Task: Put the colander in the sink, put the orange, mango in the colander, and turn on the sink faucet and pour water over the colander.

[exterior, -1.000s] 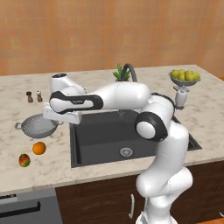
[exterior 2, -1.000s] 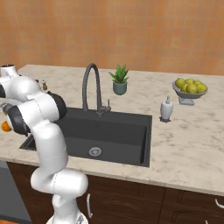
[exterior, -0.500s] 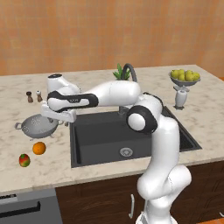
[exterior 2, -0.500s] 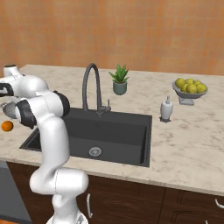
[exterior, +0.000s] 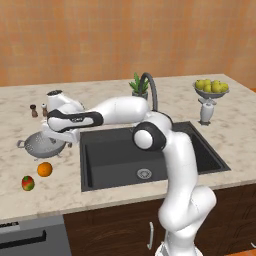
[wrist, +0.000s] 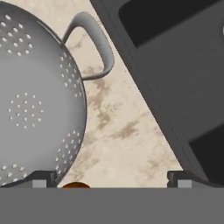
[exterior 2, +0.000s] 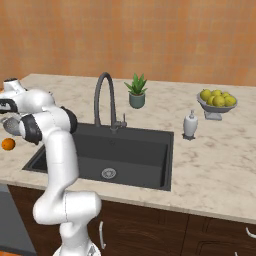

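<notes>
Orange wall [exterior: 125, 35], marble counter [exterior 2: 215, 155], dark cabinets [exterior 2: 150, 230]

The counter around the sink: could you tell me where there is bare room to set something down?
Free: the counter between sink and soap bottle, and in front. Crowded: left of the sink, with colander, orange, mango.

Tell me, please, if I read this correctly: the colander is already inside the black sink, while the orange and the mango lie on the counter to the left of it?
Not quite. The colander stands on the counter beside the sink, not inside it, as the left base view shows. The orange and mango do lie on the counter left of the sink.
</notes>
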### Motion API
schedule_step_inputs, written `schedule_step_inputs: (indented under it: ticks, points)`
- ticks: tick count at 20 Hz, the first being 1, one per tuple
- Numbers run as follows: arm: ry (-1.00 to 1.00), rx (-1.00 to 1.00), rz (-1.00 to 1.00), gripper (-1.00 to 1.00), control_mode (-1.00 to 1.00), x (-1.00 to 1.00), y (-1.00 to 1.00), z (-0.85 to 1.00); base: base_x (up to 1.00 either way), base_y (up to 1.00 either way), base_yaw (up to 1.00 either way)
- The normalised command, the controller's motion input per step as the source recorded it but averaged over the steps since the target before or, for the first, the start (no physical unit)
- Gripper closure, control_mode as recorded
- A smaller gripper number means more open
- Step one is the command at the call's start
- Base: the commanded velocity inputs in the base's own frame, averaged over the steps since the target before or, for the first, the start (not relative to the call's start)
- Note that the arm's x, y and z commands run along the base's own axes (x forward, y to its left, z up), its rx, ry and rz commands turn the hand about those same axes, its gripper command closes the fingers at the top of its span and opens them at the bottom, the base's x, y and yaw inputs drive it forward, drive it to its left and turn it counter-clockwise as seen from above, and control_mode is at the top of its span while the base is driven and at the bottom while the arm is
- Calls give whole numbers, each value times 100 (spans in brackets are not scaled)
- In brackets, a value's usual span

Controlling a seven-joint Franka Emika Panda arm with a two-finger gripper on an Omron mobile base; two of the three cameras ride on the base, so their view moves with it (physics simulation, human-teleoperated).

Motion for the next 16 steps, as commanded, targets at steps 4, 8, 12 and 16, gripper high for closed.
schedule_step_inputs:
  ticks: [4, 8, 12, 16]
  points:
    - [0, 0, -2, -100, -100, 21, 14, -28, 0, 0, 0]
    - [0, 0, 0, -100, -100, 24, 3, -20, 0, 0, 0]
    - [0, 0, 0, -100, -100, 24, 1, -21, 0, 0, 0]
    - [0, 0, -2, -100, -100, 25, 11, -19, 0, 0, 0]
